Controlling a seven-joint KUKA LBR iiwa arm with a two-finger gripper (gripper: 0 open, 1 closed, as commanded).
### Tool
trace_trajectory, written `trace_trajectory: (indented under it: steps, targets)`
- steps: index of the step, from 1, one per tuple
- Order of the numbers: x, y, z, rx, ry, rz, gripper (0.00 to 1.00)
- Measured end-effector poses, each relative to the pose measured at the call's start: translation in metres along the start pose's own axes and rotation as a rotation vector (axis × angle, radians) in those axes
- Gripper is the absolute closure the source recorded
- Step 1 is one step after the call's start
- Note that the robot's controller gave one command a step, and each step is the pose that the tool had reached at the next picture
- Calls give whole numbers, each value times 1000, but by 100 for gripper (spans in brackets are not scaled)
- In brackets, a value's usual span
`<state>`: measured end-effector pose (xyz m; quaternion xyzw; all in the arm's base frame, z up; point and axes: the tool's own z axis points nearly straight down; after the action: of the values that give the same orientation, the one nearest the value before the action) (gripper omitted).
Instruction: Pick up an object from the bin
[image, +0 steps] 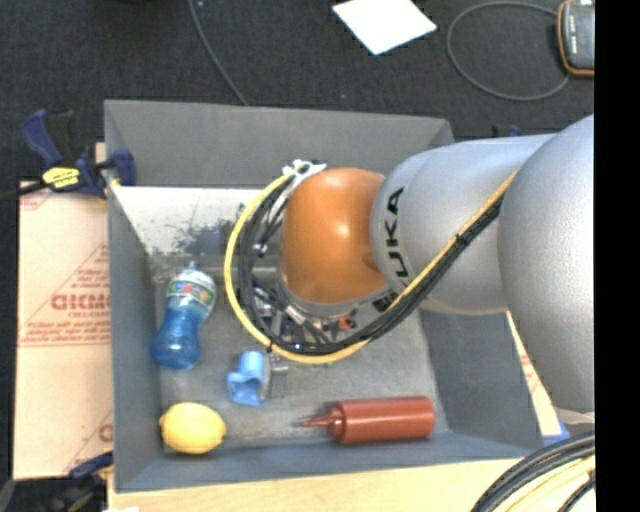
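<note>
My gripper (276, 364) hangs below the orange wrist cover, low over the middle of the bin floor. Its tip is right beside a small light-blue plastic piece (247, 378), on that piece's right side, and seems to touch it. A blue drink bottle (183, 320) with a colourful label lies to the left along the bin's left wall. A yellow lemon (193, 428) rests in the front left corner. A red squeeze bottle (382, 419) lies on its side along the front wall, nozzle pointing left.
The arm with its orange cover and looped cables covers the middle and right of the bin. Dark specks mark the sloped back-left wall. Bare floor shows between the lemon and the red bottle.
</note>
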<state>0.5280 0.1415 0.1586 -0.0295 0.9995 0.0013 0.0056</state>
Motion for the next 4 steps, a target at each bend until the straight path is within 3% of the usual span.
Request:
trace_trajectory:
  steps: [1, 2, 3, 4]
  targets:
    - [4, -19, 83, 1, 15, 14, 0]
    - [-2, -15, 89, -3, -4, 59, 0]
    - [1, -4, 88, -3, 6, 84, 100]
    - [1, -4, 88, -3, 6, 84, 100]
